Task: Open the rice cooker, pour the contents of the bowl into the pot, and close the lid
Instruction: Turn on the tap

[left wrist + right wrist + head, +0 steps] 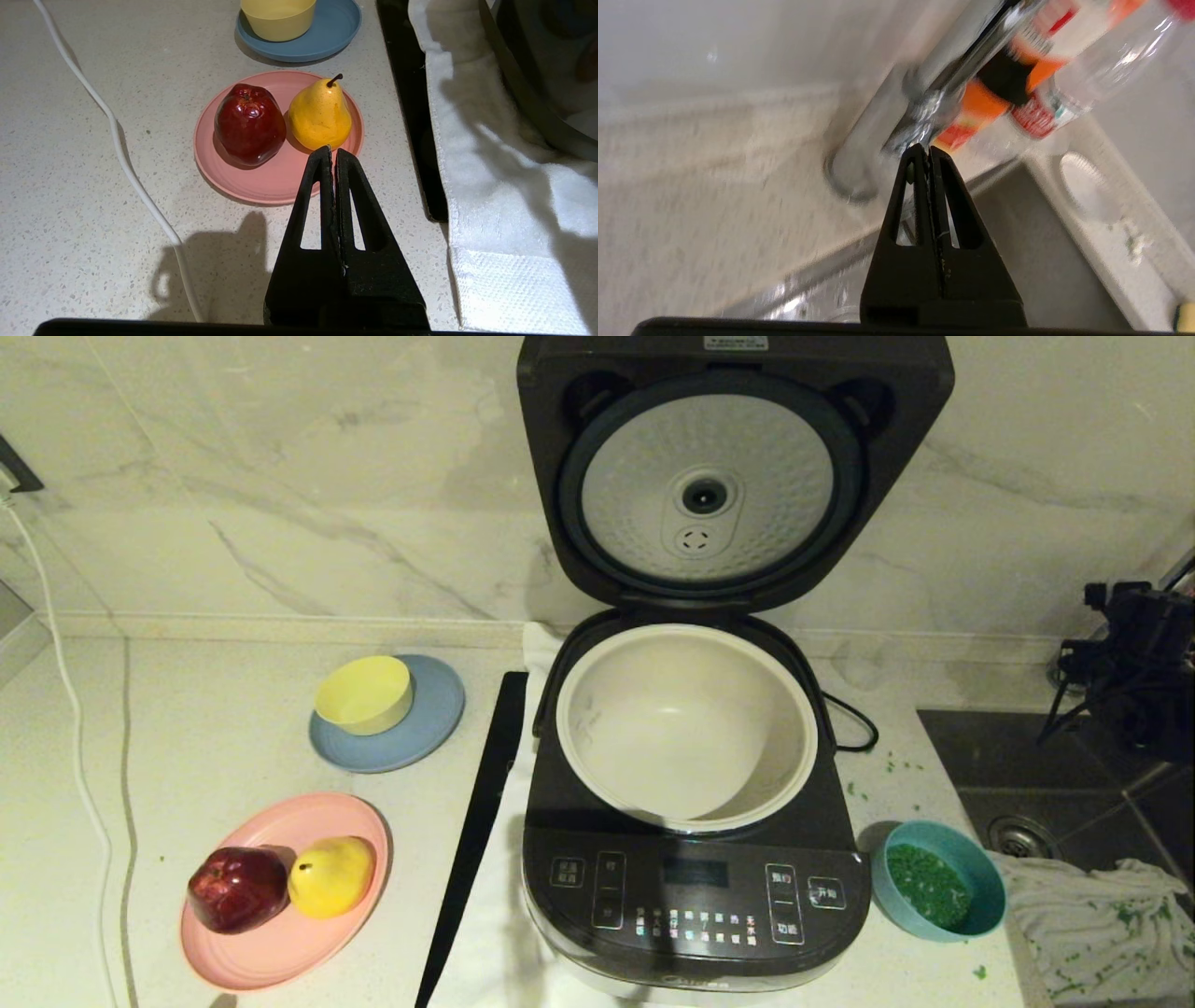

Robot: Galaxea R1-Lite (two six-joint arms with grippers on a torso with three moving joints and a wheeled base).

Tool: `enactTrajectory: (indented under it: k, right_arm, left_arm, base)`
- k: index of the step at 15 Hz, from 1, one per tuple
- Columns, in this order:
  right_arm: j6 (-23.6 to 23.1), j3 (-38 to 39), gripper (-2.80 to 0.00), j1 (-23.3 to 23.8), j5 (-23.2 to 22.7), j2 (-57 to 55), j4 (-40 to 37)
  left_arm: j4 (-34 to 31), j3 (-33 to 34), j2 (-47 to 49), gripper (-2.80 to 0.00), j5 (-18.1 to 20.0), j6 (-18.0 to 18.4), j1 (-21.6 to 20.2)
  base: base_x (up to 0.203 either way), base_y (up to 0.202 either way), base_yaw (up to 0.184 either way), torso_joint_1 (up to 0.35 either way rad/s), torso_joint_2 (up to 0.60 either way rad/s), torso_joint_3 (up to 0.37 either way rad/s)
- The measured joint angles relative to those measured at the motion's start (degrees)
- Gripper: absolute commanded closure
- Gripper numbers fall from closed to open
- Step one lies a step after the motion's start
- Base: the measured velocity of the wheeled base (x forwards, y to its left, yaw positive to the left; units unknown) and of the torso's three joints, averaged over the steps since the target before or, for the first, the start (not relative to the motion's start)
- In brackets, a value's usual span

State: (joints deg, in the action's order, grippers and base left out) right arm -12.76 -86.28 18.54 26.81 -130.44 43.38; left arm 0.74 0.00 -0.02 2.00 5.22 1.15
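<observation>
The rice cooker (695,859) stands with its lid (719,476) raised and pot (686,723) bare. The bowl (938,891) holds green contents (926,885). The right gripper (928,149) is pinched closed on nothing above the sink (1055,775); the left gripper (333,151) likewise.

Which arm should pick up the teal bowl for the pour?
Right, probably. The teal bowl sits at the rice cooker's right front corner, and the right gripper, shut and empty, is near the sink on that side. The left gripper hangs short of the pink plate, with the cooker between.

right gripper (929,148) apparently raised, fingers pressed together; left gripper (332,150) likewise.
</observation>
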Motion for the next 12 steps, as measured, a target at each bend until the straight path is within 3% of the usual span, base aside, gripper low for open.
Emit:
enactTrajectory:
  k: [6,12]
  right_arm:
    - [-0.5,-3.0,0.0,0.1,0.7,-0.8,-0.6]
    - [0.0,1.6,0.0,0.3,1.0,0.4,0.0]
  left_arm:
    - [0.0,0.0,0.0,0.0,0.0,0.0,0.0]
    - [0.0,0.0,0.0,0.0,0.0,0.0,0.0]
  base:
    - [0.0,0.0,0.0,0.0,0.0,0.0]
    - [0.0,0.0,0.0,0.0,0.0,0.0]
